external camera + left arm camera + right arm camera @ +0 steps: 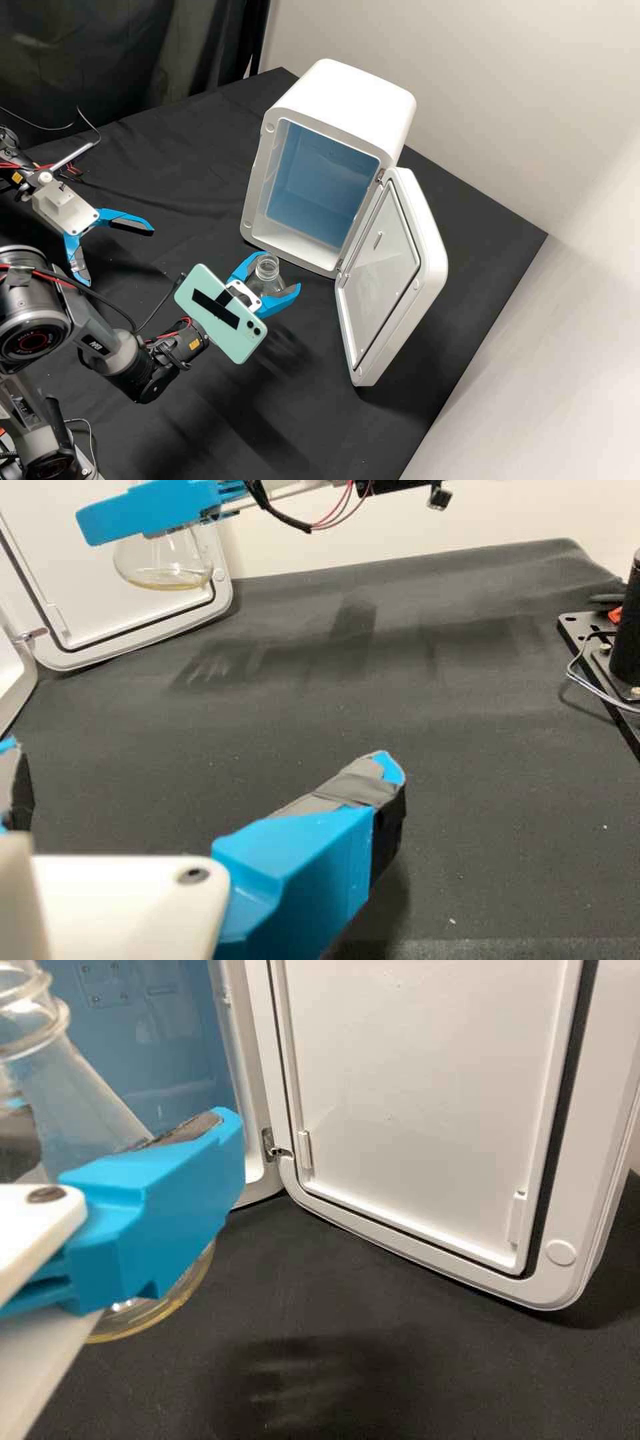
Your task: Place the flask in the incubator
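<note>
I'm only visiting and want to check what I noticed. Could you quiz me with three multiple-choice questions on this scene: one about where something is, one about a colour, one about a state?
1. Where is the flask?
A) inside the incubator
B) in the right gripper, in front of the incubator's opening
C) on top of the incubator

2. What colour are the incubator's inner walls?
A) red
B) light blue
C) black

3. How is the incubator's door?
A) open
B) shut
C) taken off

Answers: 1 B, the gripper clamps the flask just outside the opening; 2 B, the walls inside show light blue; 3 A, the door stands swung out on its hinge.
</note>
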Controlling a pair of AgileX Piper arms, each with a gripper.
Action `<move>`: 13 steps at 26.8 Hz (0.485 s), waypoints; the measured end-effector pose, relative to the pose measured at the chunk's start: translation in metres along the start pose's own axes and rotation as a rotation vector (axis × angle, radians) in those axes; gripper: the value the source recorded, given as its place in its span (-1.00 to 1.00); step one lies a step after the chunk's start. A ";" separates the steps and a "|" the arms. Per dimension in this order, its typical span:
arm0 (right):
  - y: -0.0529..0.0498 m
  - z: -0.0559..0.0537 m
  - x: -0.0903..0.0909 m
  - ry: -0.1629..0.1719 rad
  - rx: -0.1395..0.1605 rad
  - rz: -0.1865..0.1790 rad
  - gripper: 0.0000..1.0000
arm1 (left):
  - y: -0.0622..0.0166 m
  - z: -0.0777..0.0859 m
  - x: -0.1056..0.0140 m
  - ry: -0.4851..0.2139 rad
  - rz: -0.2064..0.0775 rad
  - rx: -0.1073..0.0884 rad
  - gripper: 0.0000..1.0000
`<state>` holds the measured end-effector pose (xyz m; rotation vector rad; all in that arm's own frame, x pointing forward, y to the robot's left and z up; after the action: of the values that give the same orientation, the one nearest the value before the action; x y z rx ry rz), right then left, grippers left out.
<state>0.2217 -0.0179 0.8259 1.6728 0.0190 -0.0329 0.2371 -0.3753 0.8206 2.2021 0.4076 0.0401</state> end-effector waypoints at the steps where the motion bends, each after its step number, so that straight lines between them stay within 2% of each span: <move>1: -0.001 0.001 -0.001 -0.004 0.002 -0.003 -1.00 | 0.0000 0.000 0.000 0.000 0.000 0.000 1.00; 13: -0.002 0.001 -0.003 -0.009 0.004 -0.007 -1.00 | 0.0000 0.000 0.000 0.000 0.000 0.000 1.00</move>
<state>0.2191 -0.0189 0.8237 1.6764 0.0184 -0.0457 0.2371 -0.3753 0.8206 2.2021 0.4076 0.0401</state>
